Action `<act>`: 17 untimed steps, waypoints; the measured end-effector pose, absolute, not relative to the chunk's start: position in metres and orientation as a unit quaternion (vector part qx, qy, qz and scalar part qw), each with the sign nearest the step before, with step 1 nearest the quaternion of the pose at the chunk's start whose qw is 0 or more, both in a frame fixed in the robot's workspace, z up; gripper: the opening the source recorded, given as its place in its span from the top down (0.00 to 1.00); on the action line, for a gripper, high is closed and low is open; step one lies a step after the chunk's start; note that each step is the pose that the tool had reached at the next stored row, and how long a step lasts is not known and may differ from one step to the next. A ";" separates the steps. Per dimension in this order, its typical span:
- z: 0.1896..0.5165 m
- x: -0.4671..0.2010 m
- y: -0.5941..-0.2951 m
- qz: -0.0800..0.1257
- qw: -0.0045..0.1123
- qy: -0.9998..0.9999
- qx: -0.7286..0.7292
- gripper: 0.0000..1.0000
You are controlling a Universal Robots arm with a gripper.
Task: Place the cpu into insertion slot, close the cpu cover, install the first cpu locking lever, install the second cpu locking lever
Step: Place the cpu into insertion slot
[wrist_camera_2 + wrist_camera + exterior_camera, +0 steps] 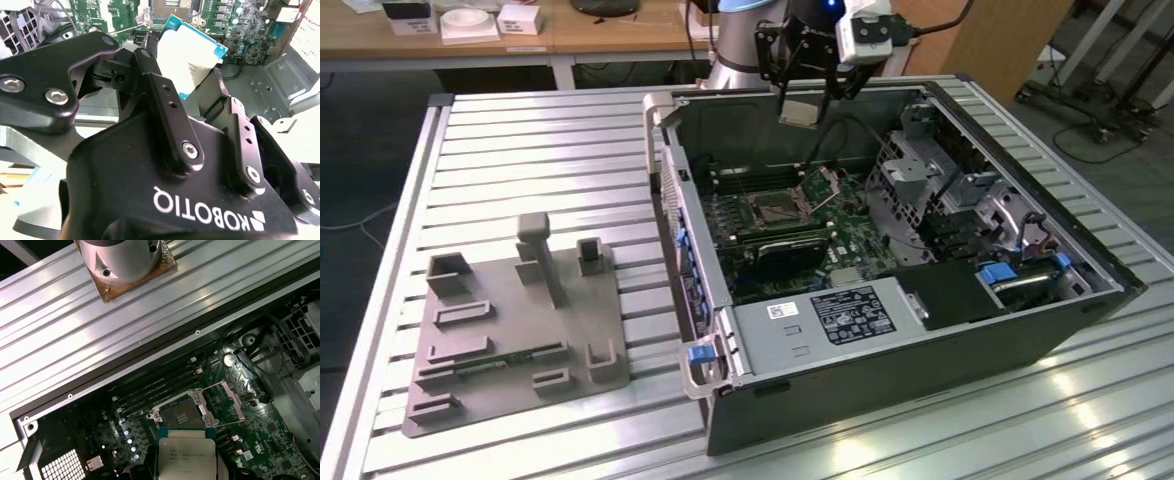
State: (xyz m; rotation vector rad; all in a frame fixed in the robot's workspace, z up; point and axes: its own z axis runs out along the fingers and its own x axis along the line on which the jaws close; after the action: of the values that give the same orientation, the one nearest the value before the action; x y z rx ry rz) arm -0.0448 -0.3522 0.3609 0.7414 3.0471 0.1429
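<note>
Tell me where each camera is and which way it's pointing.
Exterior view: off the arm, looking down on the open computer case; shows the arm and the tool holding the cpu.
Second wrist view: on the wrist, looking past the tool's fingers at the cpu.
First wrist view: on the wrist, looking down at the insertion slot; shows the arm's base.
Both wrist views share the cpu.

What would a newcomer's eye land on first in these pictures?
The gripper, shut on the cpu, hangs above the open computer case. Inside, on the green motherboard, the insertion slot lies uncovered. A grey fixture plate sits on the slatted table at the exterior view's left.
</note>
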 end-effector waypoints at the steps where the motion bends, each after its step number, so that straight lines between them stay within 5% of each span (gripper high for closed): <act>1: 0.361 -0.045 -0.352 0.046 0.001 0.970 0.239 0.46; 17: 0.359 -0.046 -0.352 0.045 0.003 0.960 0.278 0.46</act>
State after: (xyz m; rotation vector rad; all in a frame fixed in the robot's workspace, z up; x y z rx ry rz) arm -0.0456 -0.3522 0.3592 0.8713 3.0084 0.1424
